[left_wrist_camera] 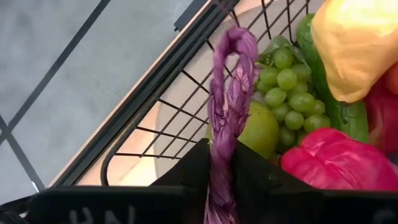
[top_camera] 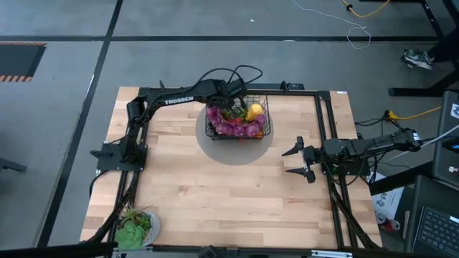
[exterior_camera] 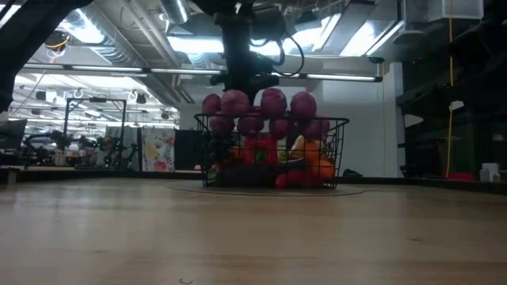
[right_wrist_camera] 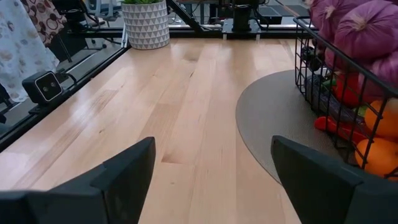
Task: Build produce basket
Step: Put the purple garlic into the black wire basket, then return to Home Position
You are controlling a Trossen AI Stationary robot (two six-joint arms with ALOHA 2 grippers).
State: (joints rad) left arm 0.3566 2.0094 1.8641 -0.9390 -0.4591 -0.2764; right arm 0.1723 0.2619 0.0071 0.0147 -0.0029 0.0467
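Over the far rim of the black wire-mesh basket [top_camera: 238,120], the left gripper [left_wrist_camera: 222,167] has its two dark fingers pressed close against a twisted purple string [left_wrist_camera: 227,106], which runs up between them and loops just above the green grapes [left_wrist_camera: 291,87] and green pear [left_wrist_camera: 260,129]. The fingers look barely parted, so the grip seems light. If they let go here, the string could drape over the wire rim or fall outside the basket, since it hangs near the edge. The basket sits on a round grey mat [top_camera: 237,147], heaped with purple-red round pieces [exterior_camera: 261,107], a yellow pear [top_camera: 254,110] and oranges [exterior_camera: 317,168]; a nudge could topple that pile. The right gripper [top_camera: 301,159] waits wide open and empty over the table's right side
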